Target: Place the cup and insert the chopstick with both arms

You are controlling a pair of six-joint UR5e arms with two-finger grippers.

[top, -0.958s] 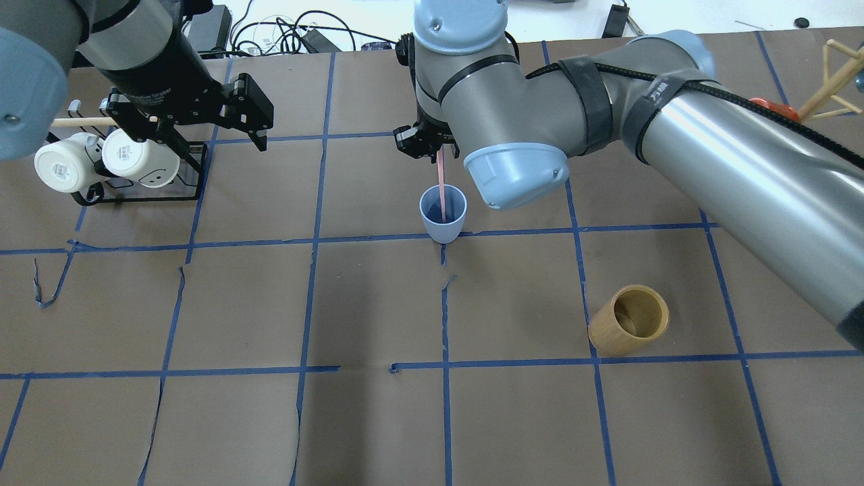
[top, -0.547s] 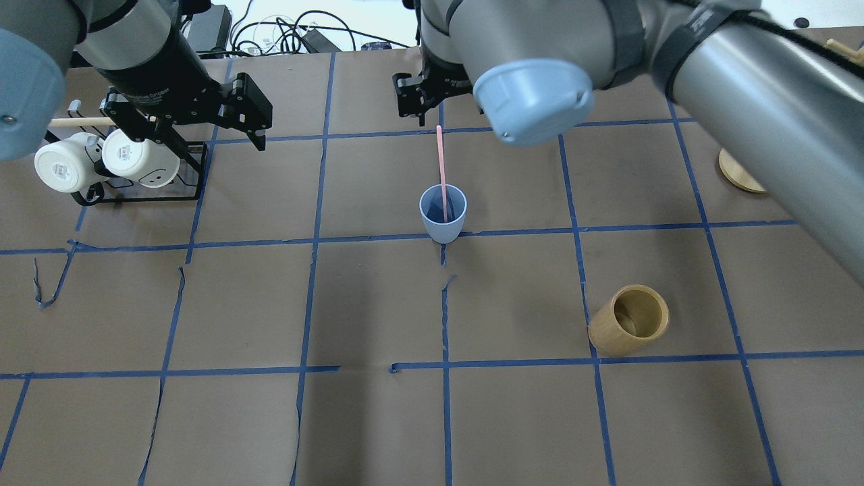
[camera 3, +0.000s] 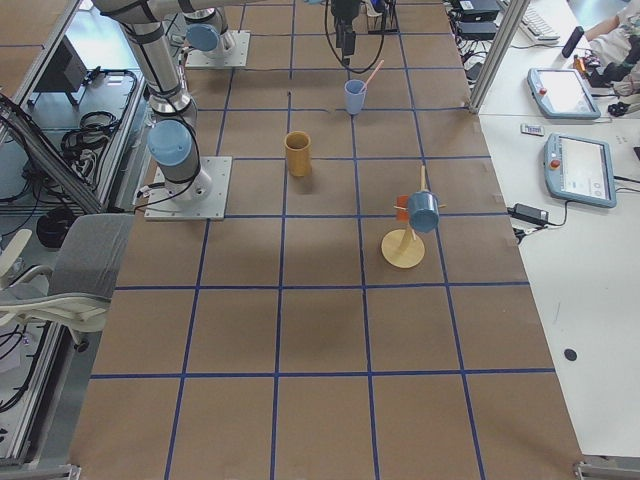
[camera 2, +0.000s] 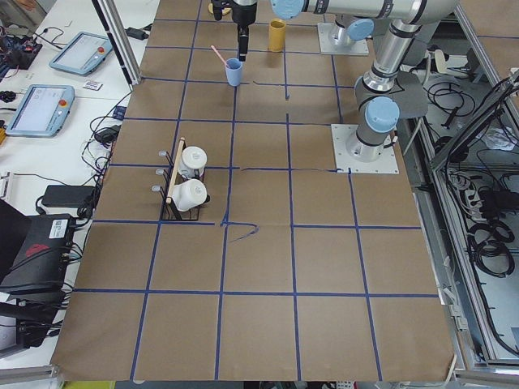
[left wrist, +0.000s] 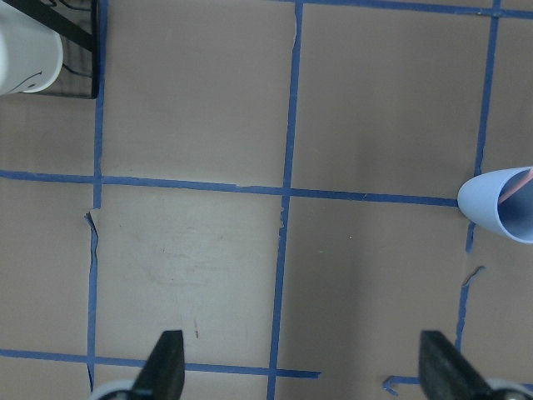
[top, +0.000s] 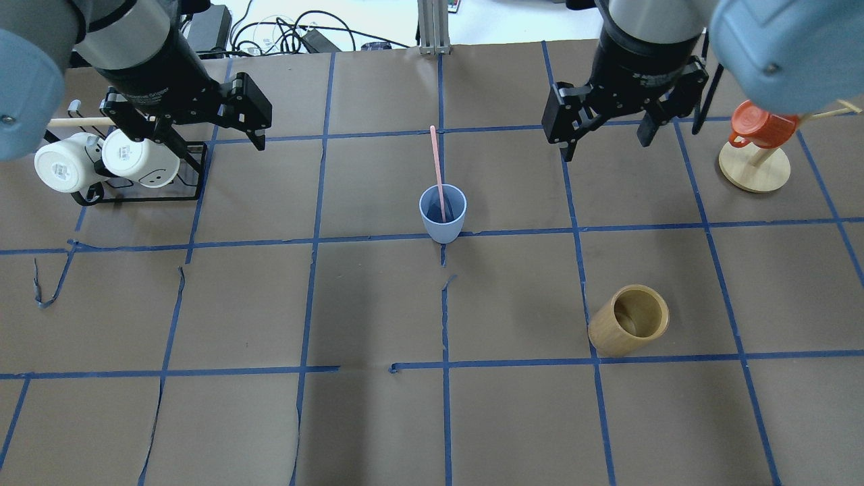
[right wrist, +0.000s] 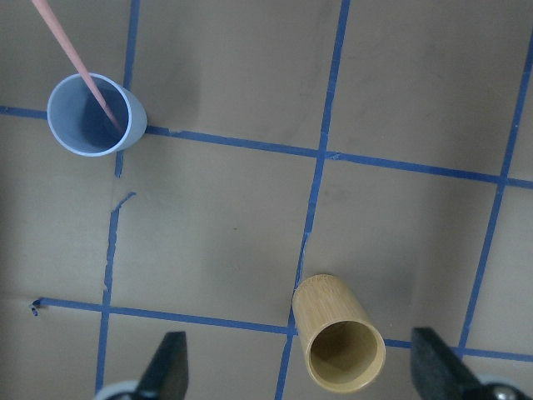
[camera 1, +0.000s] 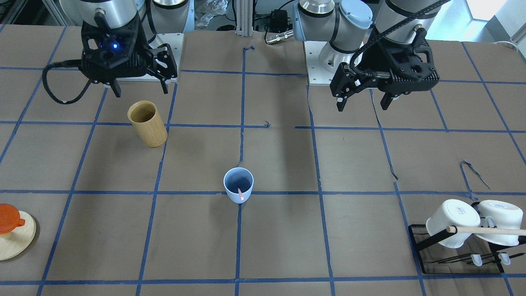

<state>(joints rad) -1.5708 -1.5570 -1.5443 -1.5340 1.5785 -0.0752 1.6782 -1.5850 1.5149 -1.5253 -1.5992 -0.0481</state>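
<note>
Two grippers are up off the table (top: pixel 378 418), and both are empty. The left gripper (camera 1: pixel 363 105) hangs with its fingers spread wide and nothing between them, and its wrist camera looks straight down on brown paper and blue tape (top: pixel 378 237), with a white mug and the pale blue cup at the edges. The right gripper (top: pixel 605 146) is likewise released, jaws apart, holding nothing and well clear of the cup (top: pixel 443 214). The pale blue cup stands upright near the middle of the table, right on a crossing of the tape lines and roughly midway between the two arms. Look inside: the pink chopstick (top: pixel 437 169) is in it, lower end down on the dark blue bottom, shaft leaning on the rim and tilted away from the robot, with most of its length sticking out above the lip. Nothing is touching the cup or the stick. Over on the robot's right, nearer the robot than the cup, a tan bamboo cylinder (top: pixel 629 320) stands open end up, and the right wrist camera sees it below, between its fingertips. Farther right, an orange mug (top: pixel 761 125) hangs on a wooden stand (top: pixel 754 172). On the left, white mugs (camera 1: pixel 452 222) sit on a black rack (camera 1: pixel 448 261) with a wooden rod (camera 1: pixel 489 230).
</note>
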